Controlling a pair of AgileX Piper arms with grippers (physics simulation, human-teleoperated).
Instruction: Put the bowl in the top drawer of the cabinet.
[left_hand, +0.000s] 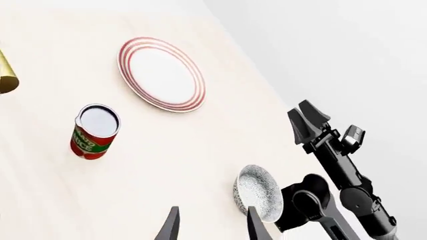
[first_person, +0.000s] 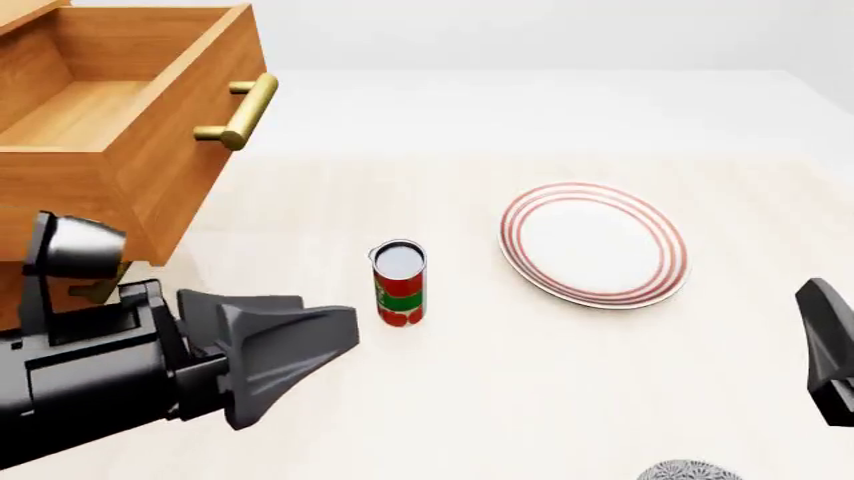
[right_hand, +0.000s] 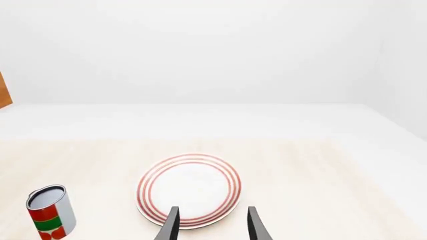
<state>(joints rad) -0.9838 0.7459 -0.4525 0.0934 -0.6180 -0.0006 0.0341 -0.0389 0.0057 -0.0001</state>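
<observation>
Both end effectors are hovering wide and empty, left (first_person: 300, 345), right (right_hand: 210, 225), the grey-blue floral bowl (left_hand: 259, 192) sitting at lower right on the pale desk (first_person: 534, 380), the light-brown wooden top drawer (first_person: 120, 120) standing pulled out at upper left

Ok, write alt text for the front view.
An open light-brown wooden drawer with a brass bar handle juts out at upper left above the black left gripper. On the pale table stand a red-and-green can and a red-ringed white plate.

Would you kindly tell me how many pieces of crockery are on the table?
2: the red-ringed plate lies right of the can, and the floral bowl sits at the near table edge by the right arm, barely in the front view.
</observation>
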